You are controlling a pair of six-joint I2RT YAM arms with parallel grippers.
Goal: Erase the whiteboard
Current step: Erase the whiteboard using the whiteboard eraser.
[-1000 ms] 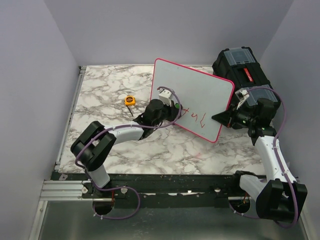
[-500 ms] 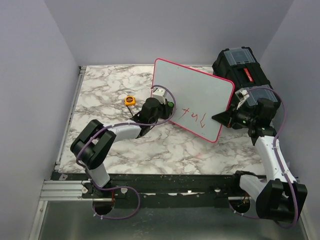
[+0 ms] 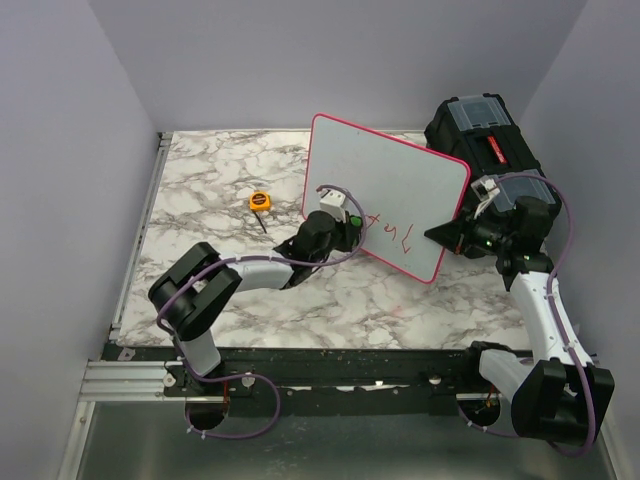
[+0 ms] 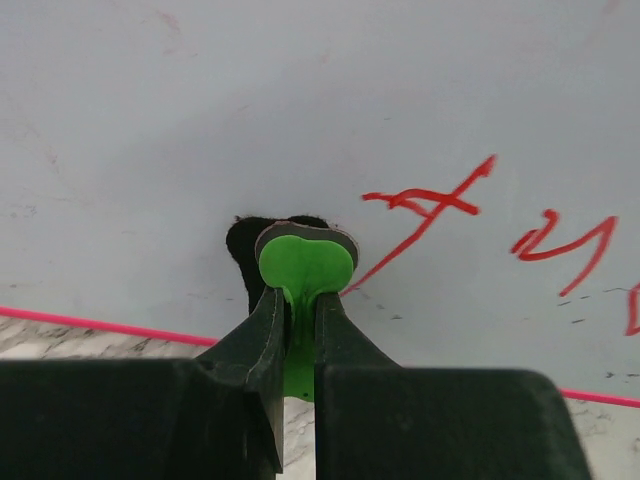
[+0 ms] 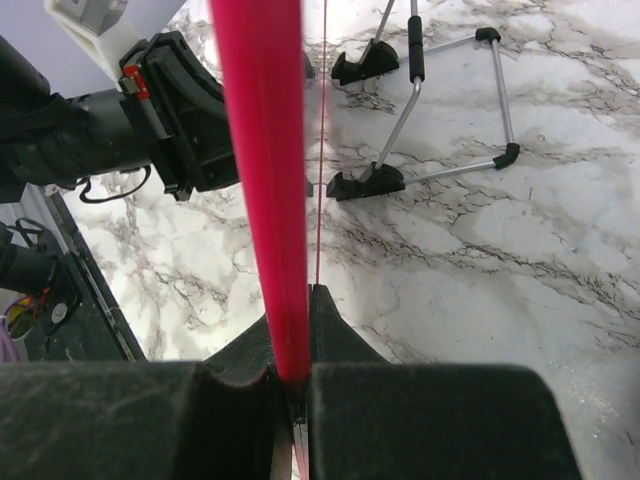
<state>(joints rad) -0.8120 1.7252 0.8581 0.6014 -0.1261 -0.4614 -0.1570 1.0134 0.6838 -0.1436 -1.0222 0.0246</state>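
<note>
The whiteboard point(image 3: 400, 180), white with a pink-red rim, stands tilted on the marble table. Red lettering point(image 3: 397, 236) runs along its lower part. My left gripper point(image 3: 350, 228) is shut on a green eraser point(image 4: 305, 262) with a dark pad, which presses against the board point(image 4: 300, 110) just left of the first red letter point(image 4: 430, 203). My right gripper point(image 3: 447, 236) is shut on the board's right edge. The right wrist view shows the rim point(image 5: 265, 180) running up from between my right gripper's point(image 5: 297, 345) closed jaws.
A black toolbox point(image 3: 480, 135) stands at the back right, behind the right arm. An orange tape measure point(image 3: 260, 200) lies on the table left of the board. The board's wire stand with black feet point(image 5: 420, 110) rests behind it. Grey walls close in three sides.
The left gripper with the eraser swung left off the writing, then back right and slightly down to the start of the lettering. The right gripper and the board have not moved.
</note>
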